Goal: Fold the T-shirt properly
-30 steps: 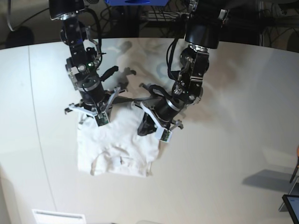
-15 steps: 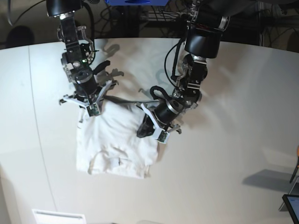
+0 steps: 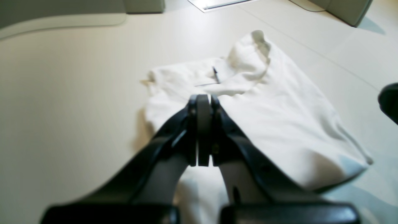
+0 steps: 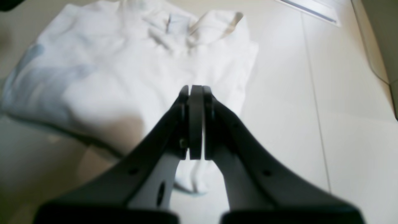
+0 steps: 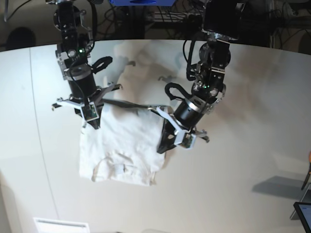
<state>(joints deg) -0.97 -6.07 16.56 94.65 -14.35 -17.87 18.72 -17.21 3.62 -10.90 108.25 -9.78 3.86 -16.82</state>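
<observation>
The white T-shirt (image 5: pixel 121 145) lies folded into a rough rectangle on the off-white table (image 5: pixel 233 184), collar end toward the front. It also shows in the left wrist view (image 3: pixel 273 118) and the right wrist view (image 4: pixel 124 77). My right gripper (image 5: pixel 92 121) hovers over the shirt's back left corner, and its pads (image 4: pixel 195 90) are pressed together with no cloth seen between them. At the shirt's right edge my left gripper (image 5: pixel 163 145) is likewise shut (image 3: pixel 200 99) with nothing in it. A dark shadow line runs under the shirt's back edge.
Cables and equipment (image 5: pixel 146 19) crowd the dark area behind the table. A white label (image 5: pixel 60 225) lies at the front edge. A dark screen corner (image 5: pixel 303 213) pokes in at the lower right.
Both arms have drawn apart. The right gripper rose toward the back left, and the left gripper swung right to the shirt's edge. The shirt stays put, with more of it uncovered.
</observation>
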